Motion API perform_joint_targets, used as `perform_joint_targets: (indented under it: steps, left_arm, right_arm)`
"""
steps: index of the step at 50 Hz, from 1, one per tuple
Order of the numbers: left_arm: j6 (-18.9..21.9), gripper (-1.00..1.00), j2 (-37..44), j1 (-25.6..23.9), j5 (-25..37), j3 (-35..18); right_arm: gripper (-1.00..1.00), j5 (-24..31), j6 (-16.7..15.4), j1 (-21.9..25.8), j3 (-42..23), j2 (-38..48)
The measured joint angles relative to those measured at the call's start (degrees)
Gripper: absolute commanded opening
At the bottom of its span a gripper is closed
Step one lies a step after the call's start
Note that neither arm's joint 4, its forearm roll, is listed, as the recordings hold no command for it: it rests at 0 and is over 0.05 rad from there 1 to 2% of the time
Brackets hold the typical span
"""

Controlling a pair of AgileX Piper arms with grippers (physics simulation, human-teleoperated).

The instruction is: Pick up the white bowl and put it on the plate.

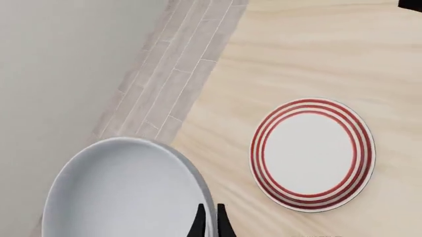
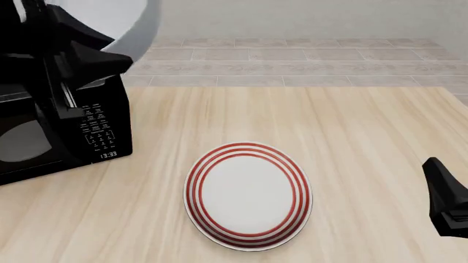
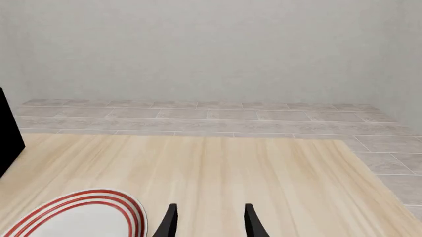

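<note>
Nearest to you, the plate (image 2: 249,195) lies flat near the middle of the surface's near edge, nothing on it, its red rings fully in view. The right gripper (image 3: 209,222) idles by the near right corner, its jaws parted with only bare wood (image 3: 264,168) between them; the plate's rim sits just beside it in the right wrist view.

Farther back along the left edge stands the black microwave (image 2: 95,131), and above it the left arm (image 2: 69,49) carries the white bowl (image 1: 125,190) high off the surface. In the left wrist view the left gripper (image 1: 211,224) has its jaws pinched on the bowl's rim, one finger inside the wall and one outside, at the side of the bowl nearest the plate (image 1: 312,154).

Judge the bowl as rigid, glossy and slick. A rim pinch on a wide, deep bowl leaves most of the weight hanging off to one side, so it probably wants to swing or slip if you jerk or tilt. It is likely brittle too, as is the plate. Move it across slowly and keep it level. Bowl and plate look about equally wide, so centre it with care before you let go.
</note>
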Motion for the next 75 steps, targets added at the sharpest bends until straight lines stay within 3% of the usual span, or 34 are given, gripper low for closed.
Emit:
perform_joint_targets:
  steps: [20,75]
  left_arm:
    - [1.6,-1.0,2.8,-6.4,0.3,1.0]
    - [-5.1,-1.0,7.1,-20.8,-3.8,7.2]
  right_arm:
    - [1.0,0.0,0.0,0.0,0.0,0.0]
    - [1.0,0.0,0.0,0.0,0.0,0.0]
